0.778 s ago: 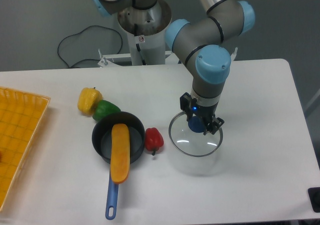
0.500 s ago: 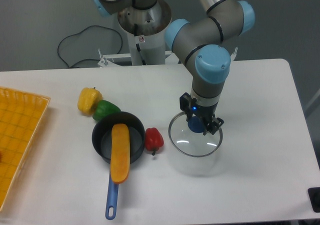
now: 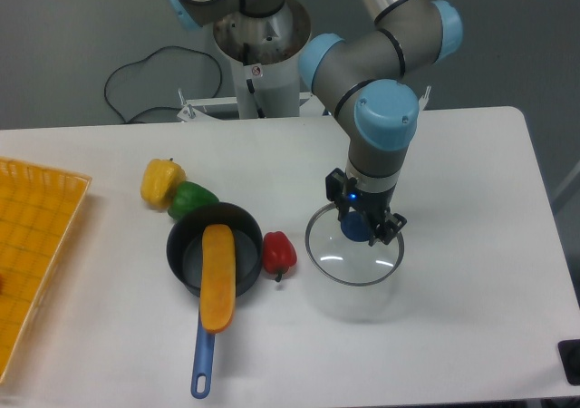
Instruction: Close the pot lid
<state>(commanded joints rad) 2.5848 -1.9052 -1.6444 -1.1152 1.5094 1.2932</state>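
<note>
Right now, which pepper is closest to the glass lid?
The red pepper, just right of the pot; the green and yellow ones sit behind it.

Pot left, lid right on the bench (image 3: 453,163).
A squash (image 3: 217,276) lies across the pot (image 3: 214,248); a pepper (image 3: 278,254) sits between pot and lid (image 3: 353,245).

No text, brand or number can be read anywhere. The only sign is a small round red-and-white sticker (image 3: 256,70) on the silver cylindrical robot base (image 3: 258,59) (it looks like a prohibition symbol, too small to make out). A white tag (image 3: 188,112) beside the base shows no legible writing.
</note>
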